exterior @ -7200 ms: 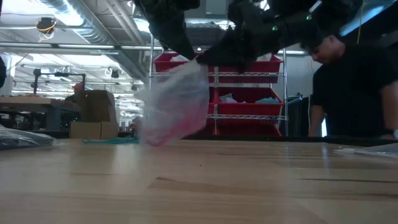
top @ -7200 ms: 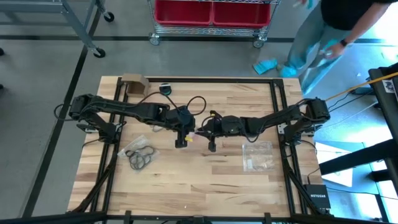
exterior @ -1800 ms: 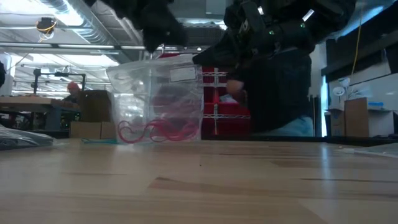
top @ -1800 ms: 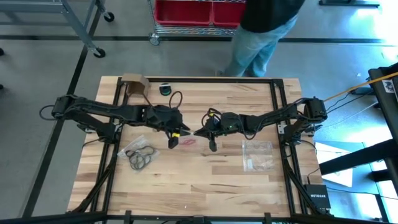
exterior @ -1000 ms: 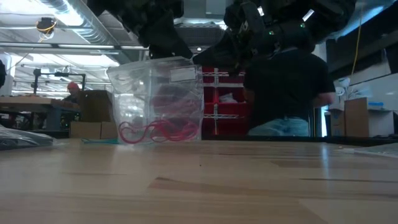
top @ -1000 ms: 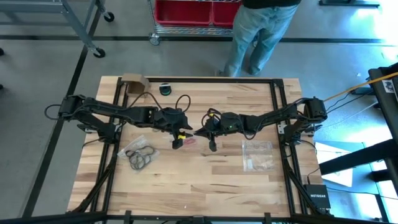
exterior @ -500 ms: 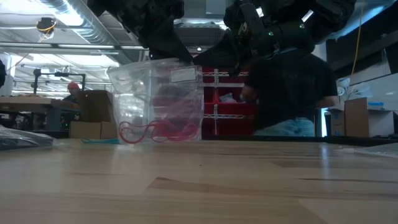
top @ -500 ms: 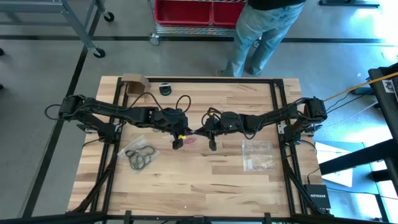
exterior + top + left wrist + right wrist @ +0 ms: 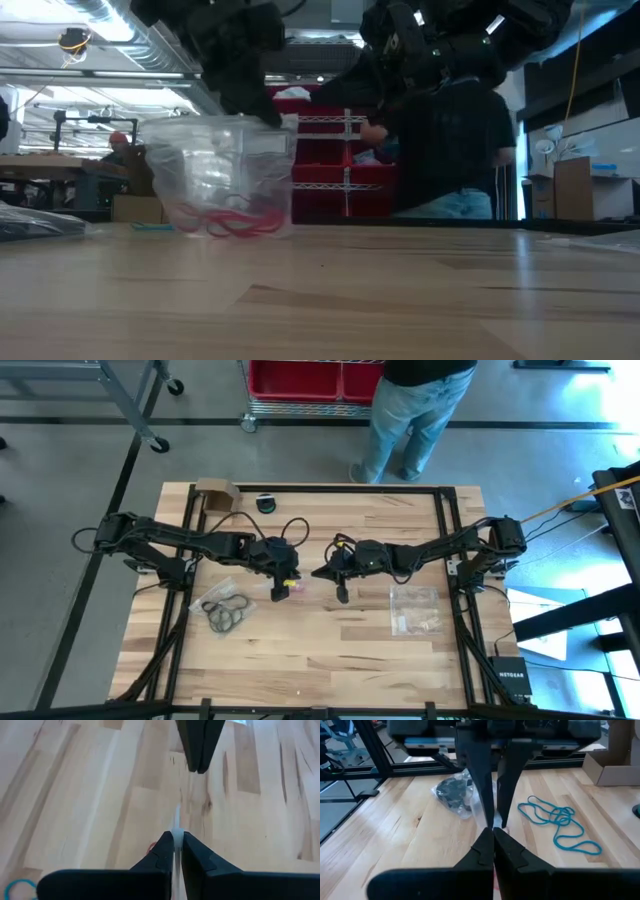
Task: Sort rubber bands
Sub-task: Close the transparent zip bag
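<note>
Clear plastic zip bag (image 9: 220, 178) of red rubber bands (image 9: 232, 224) stands mid-table, its top edge pinched by the left gripper (image 9: 176, 843) only; teal rubber bands (image 9: 559, 824) lie loose nearby.

Red rubber bands (image 9: 235, 224): we see them tangled low inside an upright clear bag.
Teal rubber bands (image 9: 560, 826): loose on the wood.
</note>
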`<move>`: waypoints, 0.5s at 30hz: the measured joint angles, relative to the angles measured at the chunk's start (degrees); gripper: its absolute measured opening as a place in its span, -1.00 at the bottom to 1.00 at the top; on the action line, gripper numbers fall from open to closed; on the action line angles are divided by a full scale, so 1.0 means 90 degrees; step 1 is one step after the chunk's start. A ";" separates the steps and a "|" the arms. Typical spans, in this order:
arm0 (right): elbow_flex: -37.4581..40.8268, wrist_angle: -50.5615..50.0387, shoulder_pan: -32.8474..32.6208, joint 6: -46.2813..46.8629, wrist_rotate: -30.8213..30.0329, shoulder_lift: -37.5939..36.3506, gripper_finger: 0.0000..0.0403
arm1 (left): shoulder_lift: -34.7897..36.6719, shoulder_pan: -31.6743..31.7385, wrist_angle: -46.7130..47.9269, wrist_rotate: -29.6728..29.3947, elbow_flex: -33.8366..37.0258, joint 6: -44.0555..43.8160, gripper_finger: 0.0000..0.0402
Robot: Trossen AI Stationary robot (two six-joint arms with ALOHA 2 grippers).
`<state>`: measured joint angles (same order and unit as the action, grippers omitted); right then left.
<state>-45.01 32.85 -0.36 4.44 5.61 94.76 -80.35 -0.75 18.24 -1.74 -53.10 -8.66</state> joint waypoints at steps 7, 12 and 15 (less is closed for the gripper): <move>0.0002 -0.0177 0.0000 0.0587 -0.0003 0.0000 -0.99 | -0.0004 -0.0002 -0.0197 0.0000 -0.0010 0.0009 -0.96; 0.0002 -0.0266 -0.0035 0.0873 -0.0179 0.0000 -0.76 | -0.0004 -0.0001 -0.0408 0.0000 -0.0010 -0.0009 -0.96; 0.0002 -0.0265 -0.0083 0.0768 -0.0433 0.0000 -0.55 | -0.0004 -0.0002 -0.0618 0.0000 -0.0010 -0.0023 -0.97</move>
<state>-44.99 30.46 -1.11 11.35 1.71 94.76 -80.38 -0.78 12.68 -1.74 -53.19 -8.87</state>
